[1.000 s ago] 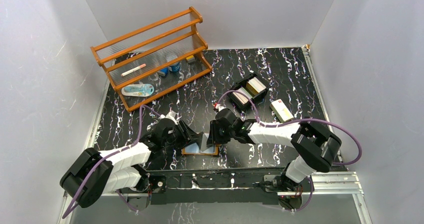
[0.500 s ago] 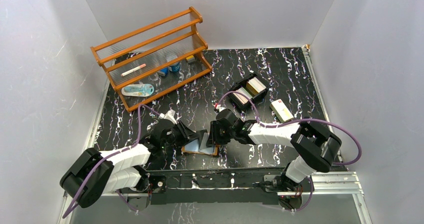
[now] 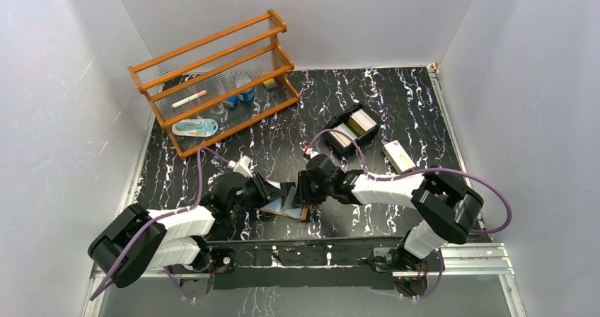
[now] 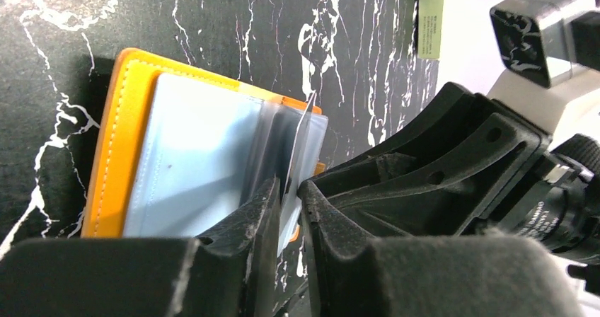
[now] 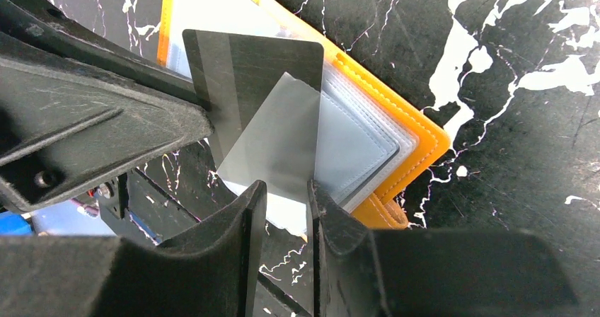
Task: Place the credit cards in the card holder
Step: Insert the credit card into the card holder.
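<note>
The orange card holder (image 3: 274,209) lies open near the table's front edge, its clear sleeves up (image 4: 127,119) (image 5: 417,140). My left gripper (image 3: 271,190) (image 4: 289,189) is shut on one clear sleeve (image 4: 301,140), which stands raised and looks dark in the right wrist view (image 5: 240,76). My right gripper (image 3: 301,192) (image 5: 285,189) faces it across the holder with its jaws apart. A pale sheet (image 5: 276,140) shows beyond its tips; whether they touch it I cannot tell. The credit cards (image 3: 362,121) stand edge-on in a black tray at the back right.
The black two-compartment tray (image 3: 352,109) holds a second stack (image 3: 342,137). A cream oblong box (image 3: 398,156) (image 4: 430,16) lies to its right. An orange wooden rack (image 3: 212,69) with small items fills the back left. Both arms crowd the holder.
My left gripper has closed on the sleeve and drawn it up off the holder, shifting slightly back. The right gripper has stayed in place with the same opening.
</note>
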Available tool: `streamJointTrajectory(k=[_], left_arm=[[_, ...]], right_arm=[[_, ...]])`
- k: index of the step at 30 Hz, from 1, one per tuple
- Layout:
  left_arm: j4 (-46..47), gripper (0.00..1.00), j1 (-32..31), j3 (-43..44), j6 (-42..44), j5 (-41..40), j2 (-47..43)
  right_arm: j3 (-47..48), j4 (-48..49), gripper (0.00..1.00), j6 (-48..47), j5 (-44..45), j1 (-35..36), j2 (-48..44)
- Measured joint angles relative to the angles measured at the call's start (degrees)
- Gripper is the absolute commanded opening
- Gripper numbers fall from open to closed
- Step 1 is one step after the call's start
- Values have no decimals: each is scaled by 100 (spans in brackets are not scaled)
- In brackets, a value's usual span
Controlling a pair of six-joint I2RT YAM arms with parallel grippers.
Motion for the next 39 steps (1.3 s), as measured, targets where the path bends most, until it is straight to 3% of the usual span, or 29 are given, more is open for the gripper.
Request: streamJointTrajectory(k=[3,7,16,29,39], left_arm=[[90,0,-42,0,74,-9,98],[-15,0,-61,2,142,-42,81],[-1320,0,-103,249,527,-31,-590],[-1738,0,-101,595,988,455,-74],[-2144,0,-101,870,1497,658,63]], right_arm=[[0,-2,35,0,2,-2,0],[-2,-22,35,-4,35,-2,-17],[-195,-260,36,-101,214,-70,-361],[-271,-446,35,-184,396,-245,-531],[-380,-461,28,-219,455,-348,-522]])
